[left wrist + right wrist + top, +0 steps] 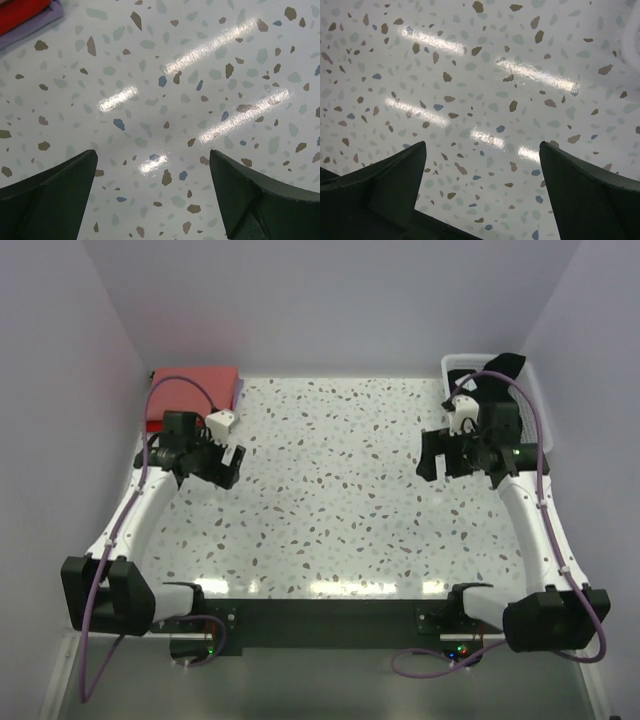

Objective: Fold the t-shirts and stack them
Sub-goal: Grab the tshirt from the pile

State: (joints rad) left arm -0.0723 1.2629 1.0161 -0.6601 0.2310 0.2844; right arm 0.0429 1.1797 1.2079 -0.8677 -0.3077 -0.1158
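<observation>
Here we have the left gripper (153,155) hanging over the speckled table (330,490) with its jaws spread wide. Its two dark fingers (50,197) sit at the bottom corners of the wrist view, and there's only bare tabletop between them. It grips nothing and touches nothing.

Over to the right gripper (482,146), and it's the same story. The jaws are wide apart, the fingers (590,195) frame speckled surface, and nothing is in the grasp.

From above we see both grippers turned inward, facing each other across the middle of the table and well apart.

Now the shirts. The coral-red t-shirts (195,390) lie folded in a neat rectangular stack in the far-left corner, just beyond the left gripper. The stack's long axis runs left to right along the back edge. The purple-blue t-shirt (37,24) shows as a thin layer peeking out under the red.

The black t-shirt (502,365) is in the far-right corner, draped unfolded over the rim of the white basket (458,365). It's too crumpled for us to call which way it points.
</observation>
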